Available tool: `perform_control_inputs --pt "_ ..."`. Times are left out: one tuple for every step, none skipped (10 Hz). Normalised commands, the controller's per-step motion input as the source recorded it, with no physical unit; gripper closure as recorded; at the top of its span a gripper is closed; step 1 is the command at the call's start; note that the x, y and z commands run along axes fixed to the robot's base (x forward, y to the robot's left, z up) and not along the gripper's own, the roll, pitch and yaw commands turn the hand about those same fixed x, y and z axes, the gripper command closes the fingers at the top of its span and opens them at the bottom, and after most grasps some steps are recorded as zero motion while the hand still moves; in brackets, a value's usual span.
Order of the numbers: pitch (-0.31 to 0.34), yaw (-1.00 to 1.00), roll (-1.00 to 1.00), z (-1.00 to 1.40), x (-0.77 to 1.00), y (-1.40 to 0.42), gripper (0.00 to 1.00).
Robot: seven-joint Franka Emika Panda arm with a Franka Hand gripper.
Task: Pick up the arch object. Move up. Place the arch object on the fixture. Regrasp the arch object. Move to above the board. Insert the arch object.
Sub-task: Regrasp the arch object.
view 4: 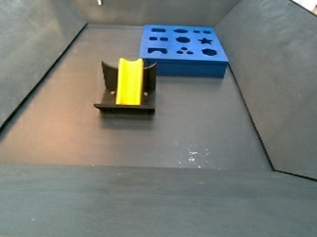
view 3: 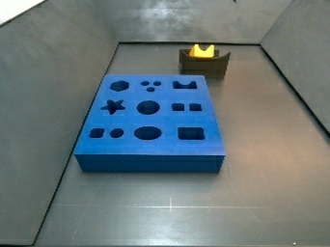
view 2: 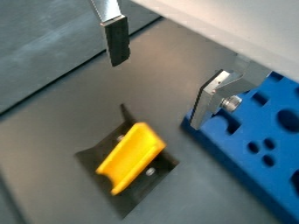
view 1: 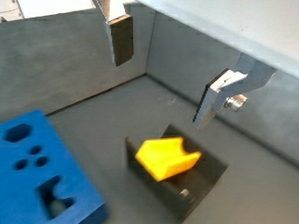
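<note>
Arch object (view 4: 128, 80) sits in the fixture (view 4: 124, 107), lying between its upright walls, near the far edge of the floor in a side view (view 3: 202, 50) and well apart from the board (view 3: 152, 121). Gripper (view 1: 163, 74) hangs above it, jaws wide apart and holding nothing; both silver fingers (view 2: 114, 35) show in both wrist views with clear air between them. Judging by looks, the block is a small rigid moulded piece: light, stiff, not fragile, smooth faces that may be a bit slippery. For the regrasp I'd pinch across the two flat long sides that stand proud of the fixture walls, near mid-length, so it doesn't pivot. The notch faces up
</note>
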Motion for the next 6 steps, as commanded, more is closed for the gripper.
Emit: perform_control_inputs --pt "-0.024 0.01 1.00 0.01 -0.03 -0.02 0.00" --pt "-0.022 0.01 1.00 0.01 -0.02 -0.01 0.00" --pt "-0.017 0.01 1.00 0.01 -0.01 -0.02 0.00" --pt "-0.011 0.01 1.00 0.00 0.00 -0.02 0.00" --pt "0.000 0.01 1.00 -0.01 0.02 -0.02 0.00" --pt "0.012 0.01 1.00 -0.01 0.03 -0.02 0.00"
